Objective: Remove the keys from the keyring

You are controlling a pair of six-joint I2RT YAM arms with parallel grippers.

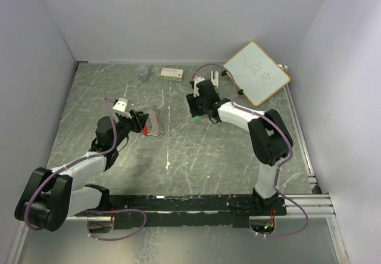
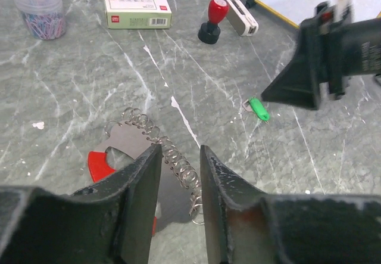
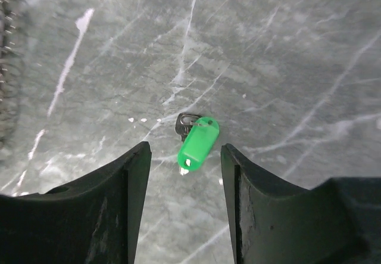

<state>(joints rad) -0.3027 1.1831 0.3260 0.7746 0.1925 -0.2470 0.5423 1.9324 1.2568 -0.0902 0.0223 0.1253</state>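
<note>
The keyring (image 2: 172, 157) is a grey wire coil lying on the table, with a flat grey plate and the red key (image 2: 98, 164) at its left side. In the top view the coil (image 1: 156, 121) and the red key (image 1: 144, 131) lie just right of my left gripper (image 1: 138, 123). My left gripper (image 2: 180, 157) is open and hovers well above the table beside the coil without clamping it. The green key (image 3: 198, 145) lies apart on the table with a small metal key at its top. My right gripper (image 3: 184, 157) is open and empty just above it, and in the top view (image 1: 196, 112).
At the back stand a jar of paperclips (image 2: 40, 11), a white-and-green box (image 2: 137, 11), a red-and-black stamp knob (image 2: 212, 19) and a small white device (image 2: 241, 16). A whiteboard (image 1: 257, 73) lies at the back right. Walls enclose the table.
</note>
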